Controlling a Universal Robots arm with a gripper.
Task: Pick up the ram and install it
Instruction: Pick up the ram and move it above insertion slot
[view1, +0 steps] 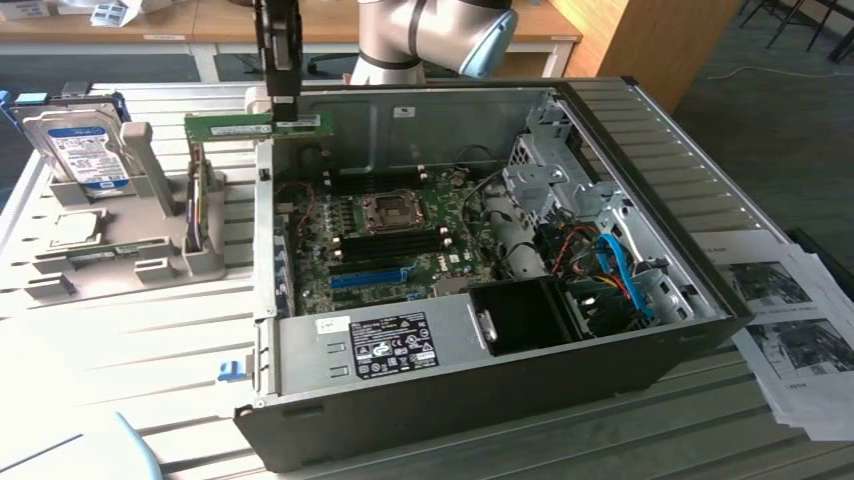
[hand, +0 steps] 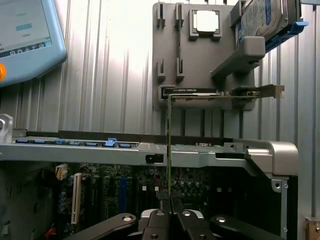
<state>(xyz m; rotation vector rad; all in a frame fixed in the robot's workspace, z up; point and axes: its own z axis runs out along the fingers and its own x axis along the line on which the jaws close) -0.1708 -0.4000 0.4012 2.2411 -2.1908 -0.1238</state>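
The open computer case (view1: 441, 400) lies with its motherboard (view1: 454, 262) and black memory slots (view1: 394, 243) exposed. I have the ram (view1: 227, 126) hanging over the case's far corner at the exterior view's left, well apart from those slots. My gripper (view1: 283, 112) is clamped on the stick's top edge, so I'd hold it level and parallel to a slot.

Open case (view1: 467, 395) mid-bench. Grey holder (view1: 120, 258) beside it, toward the exterior view's left edge, carries upright hard drive (view1: 83, 150). Papers (view1: 790, 335) at the exterior view's right edge.
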